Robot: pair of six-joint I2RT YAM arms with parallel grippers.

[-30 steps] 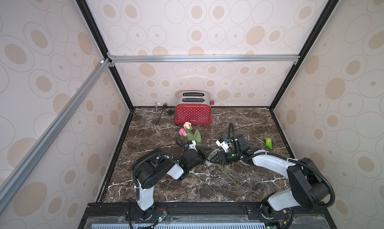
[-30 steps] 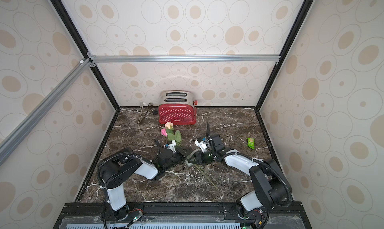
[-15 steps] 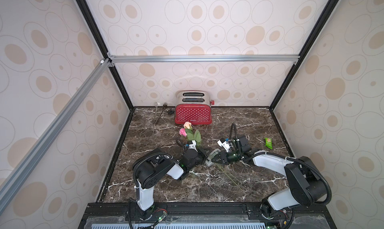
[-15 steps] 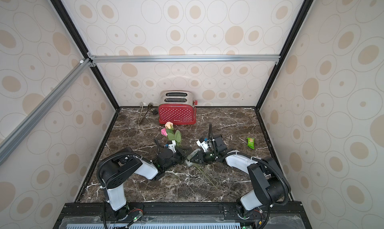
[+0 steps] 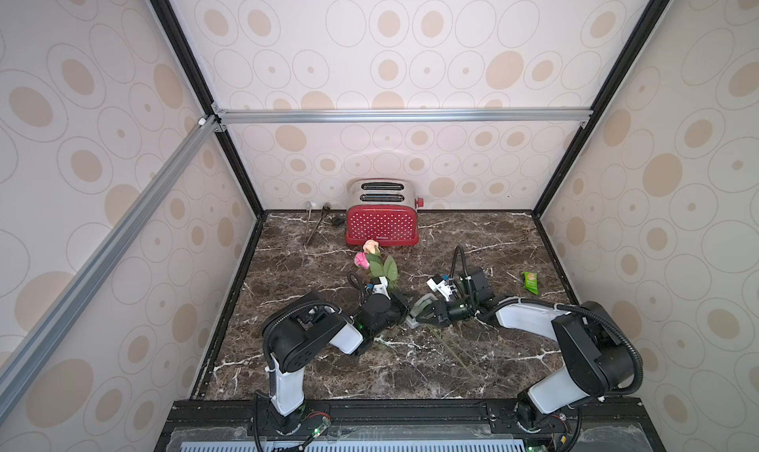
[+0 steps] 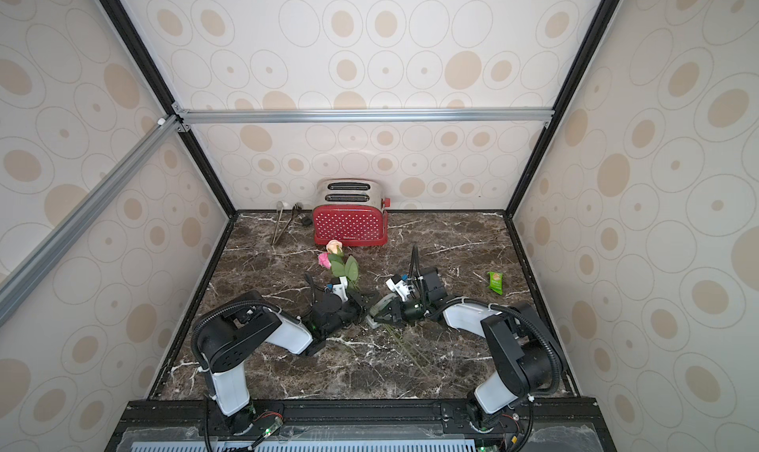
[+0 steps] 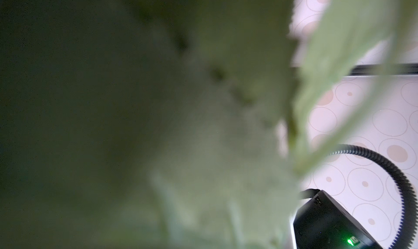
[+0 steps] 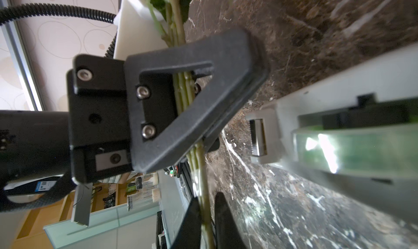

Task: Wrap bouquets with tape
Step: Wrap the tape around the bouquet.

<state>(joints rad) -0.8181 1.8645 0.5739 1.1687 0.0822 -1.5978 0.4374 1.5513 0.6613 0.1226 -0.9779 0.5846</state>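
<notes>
The bouquets are held above the marble top: a peach rose (image 5: 371, 246), a pink rose (image 5: 361, 260) and green leaves (image 5: 384, 267), with thin stems (image 5: 447, 343) running toward the front. My left gripper (image 5: 402, 302) is shut on the stems just below the leaves. In the right wrist view its black fingers (image 8: 192, 89) clamp them. My right gripper (image 8: 207, 197) is shut on the same stems (image 8: 203, 168) a little further down. The tape, a grey dispenser (image 8: 339, 134) with a greenish roll, sits beside both grippers (image 5: 412, 318). Blurred leaves (image 7: 158, 123) fill the left wrist view, hiding its jaws.
A red toaster (image 5: 382, 224) stands at the back wall with metal tongs (image 5: 314, 228) to its left. A small green packet (image 5: 530, 282) lies at the right. Patterned walls close in the table on three sides.
The right gripper's jaws have closed onto the stems. The left gripper and the flowers have stayed where they were.
</notes>
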